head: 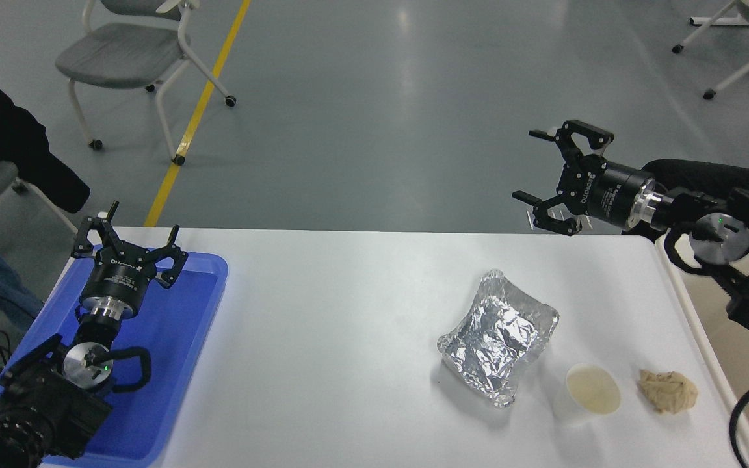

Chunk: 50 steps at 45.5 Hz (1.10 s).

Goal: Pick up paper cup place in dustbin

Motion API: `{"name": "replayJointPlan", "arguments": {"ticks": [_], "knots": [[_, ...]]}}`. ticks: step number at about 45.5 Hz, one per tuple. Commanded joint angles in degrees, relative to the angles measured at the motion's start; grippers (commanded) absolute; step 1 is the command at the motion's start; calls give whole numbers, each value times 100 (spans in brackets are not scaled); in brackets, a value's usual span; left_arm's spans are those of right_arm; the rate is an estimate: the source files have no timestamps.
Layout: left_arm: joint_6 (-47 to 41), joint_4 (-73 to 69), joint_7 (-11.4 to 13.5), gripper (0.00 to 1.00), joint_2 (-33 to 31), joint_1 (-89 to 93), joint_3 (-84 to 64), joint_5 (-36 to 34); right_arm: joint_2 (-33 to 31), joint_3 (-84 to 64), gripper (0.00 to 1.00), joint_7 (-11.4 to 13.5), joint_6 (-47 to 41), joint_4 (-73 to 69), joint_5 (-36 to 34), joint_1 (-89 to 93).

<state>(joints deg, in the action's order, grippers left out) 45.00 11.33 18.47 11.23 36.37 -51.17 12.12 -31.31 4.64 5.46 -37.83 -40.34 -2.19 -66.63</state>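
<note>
The paper cup (585, 394) stands upright near the table's front right, white with a cream inside, between the foil packet and a tan wad. My right gripper (536, 167) hangs open and empty, high over the table's far right edge, pointing left and well away from the cup. The dustbin (706, 351) shows its cream rim and part of its inside along the table's right side, partly behind my right arm. At the lower left, my left gripper (129, 234) rests open over the blue tray (173, 364).
A crumpled silver foil packet (498, 336) lies left of the cup. A crumpled tan paper wad (668, 391) lies to its right. A person's dark sleeve (706, 172) shows behind my right arm. Chairs stand on the floor beyond the table.
</note>
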Motion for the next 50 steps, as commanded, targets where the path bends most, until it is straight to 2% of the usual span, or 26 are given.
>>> {"name": "replayJointPlan", "arguments": {"ticks": [1, 8, 13, 23, 26, 50], "knots": [[0, 1, -1, 100, -7, 1, 2, 1, 107, -2966, 100, -1, -31, -106, 87, -1755], [0, 1, -1, 100, -7, 1, 2, 1, 661, -4505, 100, -10, -49, -167, 96, -2626], [0, 1, -1, 100, -7, 10, 2, 1, 951, -4972, 100, -10, -49, -352, 244, -2978], [0, 1, -1, 100, -7, 1, 2, 1, 1285, -5105, 100, 43, -49, -817, 1597, -3294], [0, 1, -1, 100, -7, 1, 2, 1, 1329, -5157, 100, 61, -58, -958, 1809, -3435], [0, -16, 7, 100, 2, 1, 2, 1, 1321, -6353, 100, 70, -392, -3383, 1740, -5552]]}}
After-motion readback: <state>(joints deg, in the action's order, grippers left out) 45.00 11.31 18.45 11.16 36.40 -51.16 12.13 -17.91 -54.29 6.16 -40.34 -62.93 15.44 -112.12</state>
